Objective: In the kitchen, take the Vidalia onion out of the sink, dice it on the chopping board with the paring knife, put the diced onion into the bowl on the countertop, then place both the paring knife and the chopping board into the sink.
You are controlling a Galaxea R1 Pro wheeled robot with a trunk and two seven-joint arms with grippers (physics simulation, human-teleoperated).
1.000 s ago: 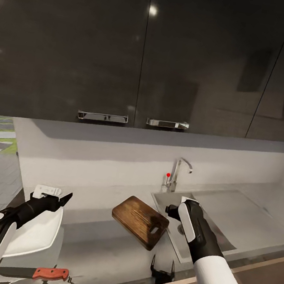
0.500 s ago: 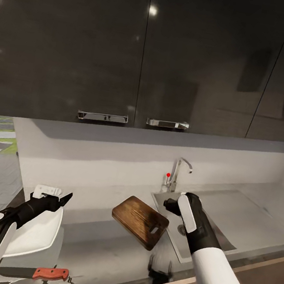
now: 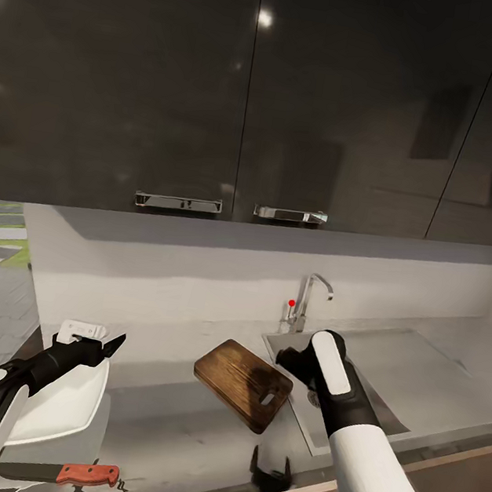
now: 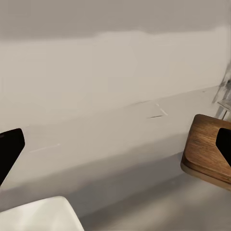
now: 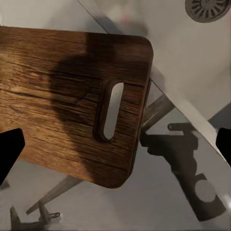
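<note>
Dark glossy wall cabinets (image 3: 247, 87) overhead, chrome handles (image 3: 178, 203) along the lower edge, pale backsplash beneath, grey countertop (image 3: 171, 417) below that.

Far left: left gripper (image 3: 95, 345) raised over the far edge of the white bowl (image 3: 61, 407), fingers spread wide, nothing between them; in the left wrist view, dark fingertips (image 4: 9, 149) at both sides of the frame with bare counter and wall between, a corner of the bowl (image 4: 41, 216) just under the gripper, the end of the chopping board (image 4: 207, 149) off toward the sink side. Nearer the robot than that gripper, just beside the bowl's near edge: paring knife (image 3: 59, 472) flat on the counter, reddish handle pointing toward the sink side, dark blade the other way.

Middle: chopping board (image 3: 242, 383) lying on the counter, turned at an angle, handle-slot end at the sink's rim; a small dark two-pronged shape (image 3: 269, 472) at the counter's front edge, not identifiable.

Right: right gripper (image 3: 289, 358) hanging above the slot end of the board, at the edge of the sink (image 3: 384, 379), released and holding nothing; in the right wrist view, fingertips (image 5: 9, 151) wide apart at the frame's sides, board (image 5: 62, 106) with its oblong slot directly below, drain (image 5: 208, 8) beyond. Faucet (image 3: 309, 296) with red-tipped lever behind that gripper, against the wall. Onion not made out in the basin; cannot tell where it lies.
</note>
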